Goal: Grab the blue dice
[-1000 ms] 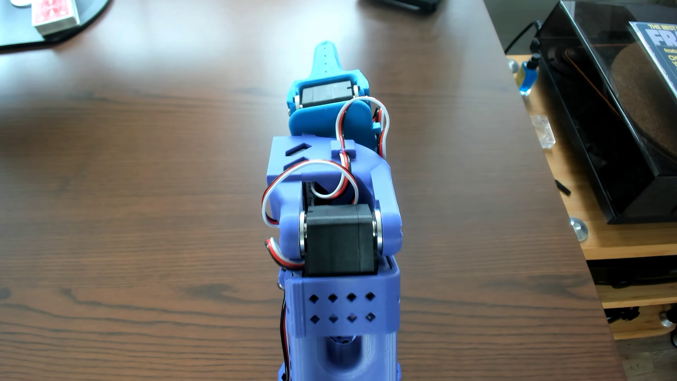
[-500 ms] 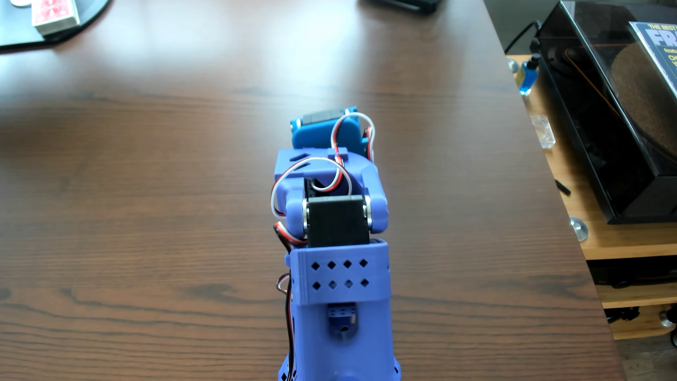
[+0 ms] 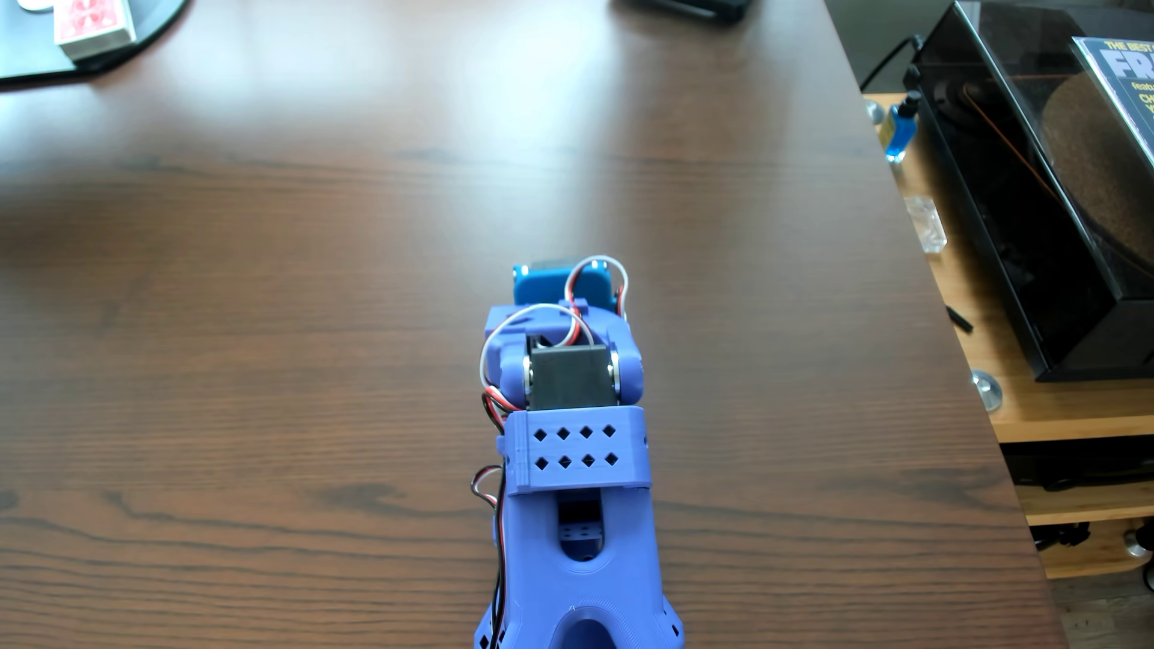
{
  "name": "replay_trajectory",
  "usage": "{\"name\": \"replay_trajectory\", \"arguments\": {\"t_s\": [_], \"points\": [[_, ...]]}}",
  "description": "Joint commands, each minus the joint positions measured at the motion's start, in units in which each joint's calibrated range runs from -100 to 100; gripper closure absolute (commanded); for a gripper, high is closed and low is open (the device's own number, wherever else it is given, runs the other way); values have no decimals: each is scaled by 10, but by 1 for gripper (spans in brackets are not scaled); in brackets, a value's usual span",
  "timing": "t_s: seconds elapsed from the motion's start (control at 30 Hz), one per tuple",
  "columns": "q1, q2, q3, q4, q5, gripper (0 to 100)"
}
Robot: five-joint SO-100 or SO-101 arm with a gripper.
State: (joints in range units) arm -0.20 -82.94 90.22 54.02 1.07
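Now the purple arm (image 3: 577, 449), folded at the wooden table's (image 3: 250, 374) near edge, hides its gripper's (image 3: 549, 288) fingers, so I cannot tell its grip nor where the blue dice is.

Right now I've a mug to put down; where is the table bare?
Bare: the wooden table left of the folded arm, up to the playing cards on the dark mat, and beyond the arm. A narrower strip lies right of it. Crowded: the side shelf with the turntable and blue bottle.
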Motion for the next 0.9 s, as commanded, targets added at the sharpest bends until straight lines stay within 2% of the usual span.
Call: {"name": "replay_trajectory", "arguments": {"t_s": [0.0, 0.87], "points": [[4, -2, 7, -13, -2, 98], [27, -2, 24, -17, -1, 98]]}}
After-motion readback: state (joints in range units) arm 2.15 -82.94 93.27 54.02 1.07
